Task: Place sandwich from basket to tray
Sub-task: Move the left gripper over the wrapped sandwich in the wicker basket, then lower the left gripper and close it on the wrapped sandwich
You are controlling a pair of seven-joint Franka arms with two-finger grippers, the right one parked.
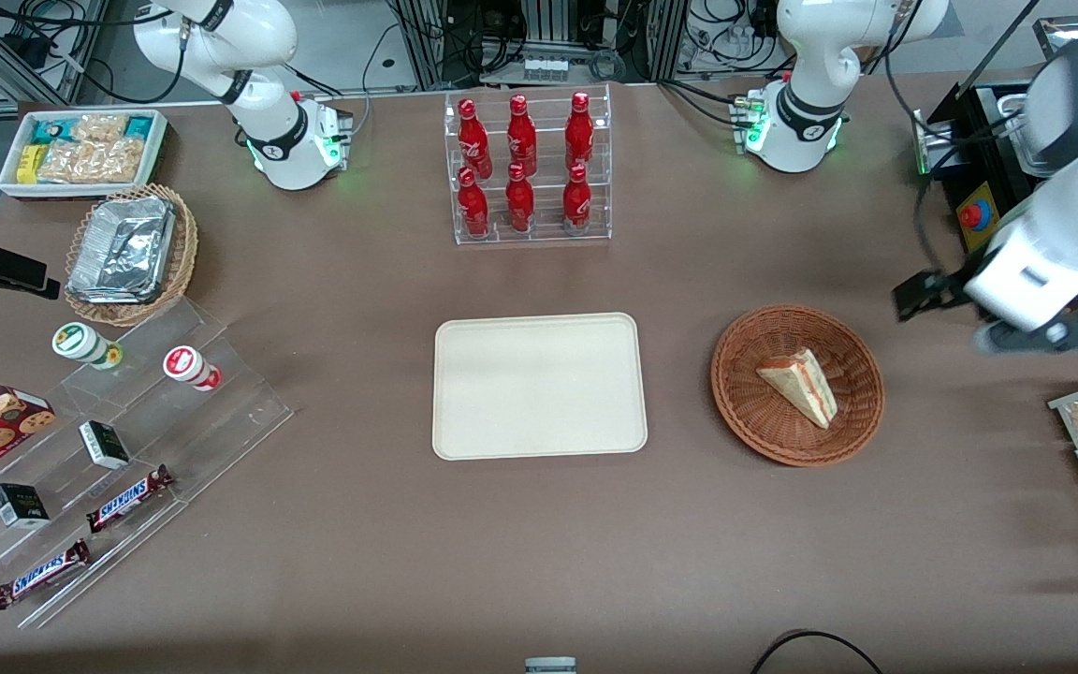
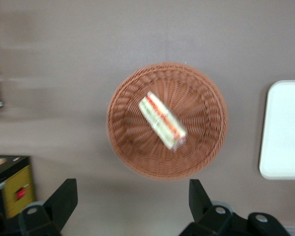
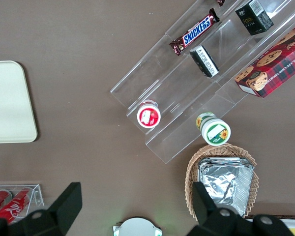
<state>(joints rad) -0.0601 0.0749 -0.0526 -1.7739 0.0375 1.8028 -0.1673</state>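
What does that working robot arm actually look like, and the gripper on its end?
The working arm is glossy white with rounded, bulging segments and dark grey bands at its joints. Its round base glows with small green lights, and black cables trail from it. The gripper, above the basket, is matte black, with two flat wedge-shaped fingers, open.

Brown table (image 1: 539, 543) carries cream tray (image 1: 539, 386) at centre, wicker basket (image 1: 745, 412) beside it toward working arm's end, bottle rack (image 1: 531, 168) farther from camera, gripper (image 2: 130, 196) above, jaws apart.
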